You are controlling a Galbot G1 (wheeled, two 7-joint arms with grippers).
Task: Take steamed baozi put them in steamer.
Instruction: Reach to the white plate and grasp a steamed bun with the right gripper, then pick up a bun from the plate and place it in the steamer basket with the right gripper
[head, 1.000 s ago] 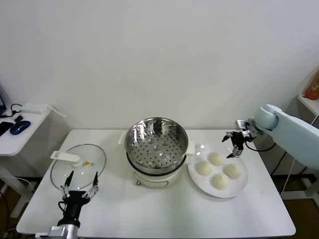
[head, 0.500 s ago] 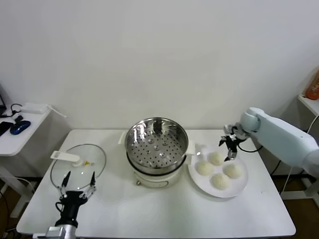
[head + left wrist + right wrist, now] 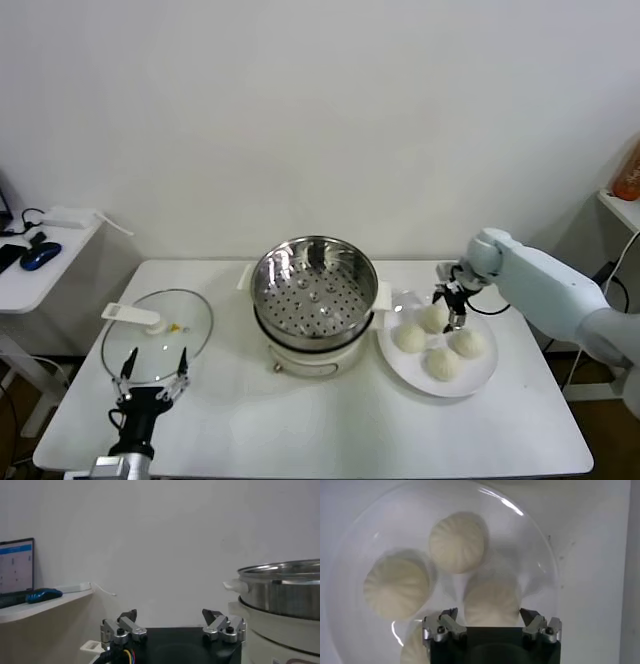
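Right gripper (image 3: 449,303) at center right of the head view, over the far side of the plate (image 3: 482,375), jaws apart, holding nothing. In the right wrist view one baozi (image 3: 492,602) lies between the two fingertips (image 3: 449,616), just ahead of them, contact can't be told. Four baozi (image 3: 434,318) all on the plate, right of the steamer (image 3: 314,285). Steamer at frame center, empty. Left gripper (image 3: 154,363) parked lower left, just beside the lid (image 3: 190,318), jaws apart, empty.
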